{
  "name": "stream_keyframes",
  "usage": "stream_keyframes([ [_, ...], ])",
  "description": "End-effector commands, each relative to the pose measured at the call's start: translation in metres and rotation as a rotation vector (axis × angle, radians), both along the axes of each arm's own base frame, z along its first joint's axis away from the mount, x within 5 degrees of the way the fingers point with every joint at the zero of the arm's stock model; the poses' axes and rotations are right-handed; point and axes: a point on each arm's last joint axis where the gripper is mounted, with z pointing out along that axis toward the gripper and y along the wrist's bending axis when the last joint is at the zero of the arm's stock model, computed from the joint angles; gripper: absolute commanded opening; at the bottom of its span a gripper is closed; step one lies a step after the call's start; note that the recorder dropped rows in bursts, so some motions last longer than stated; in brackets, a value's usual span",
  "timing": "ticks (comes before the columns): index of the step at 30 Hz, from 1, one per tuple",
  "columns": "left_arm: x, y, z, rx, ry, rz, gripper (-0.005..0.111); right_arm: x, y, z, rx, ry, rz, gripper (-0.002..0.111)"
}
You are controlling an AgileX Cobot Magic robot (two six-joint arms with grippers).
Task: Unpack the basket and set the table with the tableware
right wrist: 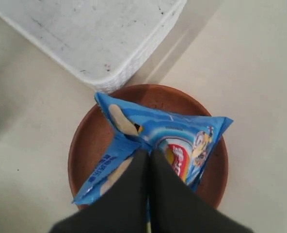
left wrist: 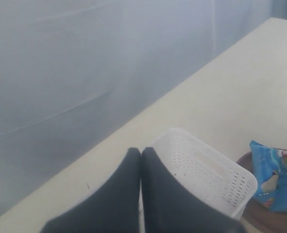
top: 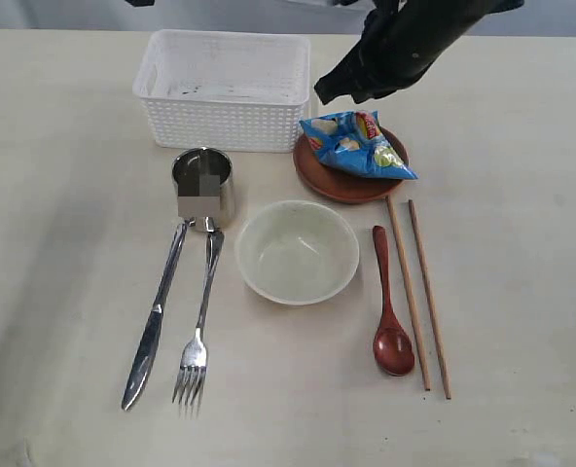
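**Exterior view: basket looks empty, bag sits on the plate**

The basket (top: 220, 125) stands at the far side of the table (top: 522, 243), and both the exterior and right wrist views show nothing inside it. The tableware lies in front of it. The cup (top: 203, 180) is just before the basket. The knife (top: 154, 321) and fork (top: 200, 311) lie side by side below the cup, their handle ends close to its base. The bowl (top: 269, 282) sits in the middle, upright and empty. To its right are the spoon (top: 389, 311) and two chopsticks (top: 410, 297), roughly parallel. The plate (top: 342, 185) sits just beside the basket's near right corner; I cannot tell whether they touch.

A blue chip bag (top: 361, 146) rests on the plate and overhangs its rim. The right gripper (right wrist: 148, 154) hangs above the bag with its jaws pressed together on nothing. The left gripper (left wrist: 141, 151), likewise closed and empty, is raised near the basket.

Unpacking looks done, so only tidying seems left. If the bag is to come off, closed jaws lowered onto it would merely crush or push it. A sideways push could slide the plate into the basket or onto the chopstick tips lying near its rim. A pinch on the slippery foil may also slip and drop the bag into the bowl.
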Motion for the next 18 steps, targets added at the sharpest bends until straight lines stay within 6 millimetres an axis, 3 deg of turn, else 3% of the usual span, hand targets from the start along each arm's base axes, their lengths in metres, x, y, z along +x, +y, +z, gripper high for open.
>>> stream_keyframes([
  [1, 0.0, 0.0, 0.003, -0.007, -0.008, 0.004, 0.0, 0.011, 0.002, -0.022, -0.005, -0.007, -0.002, 0.0],
  [11, 0.0, 0.0, 0.003, -0.009, -0.009, 0.001, 0.0, 0.017, 0.005, -0.069, -0.036, 0.079, -0.014, 0.0],
  [18, 0.0, 0.0, 0.003, -0.009, -0.009, 0.001, 0.0, 0.015, 0.007, -0.076, -0.014, 0.135, -0.035, 0.0],
])
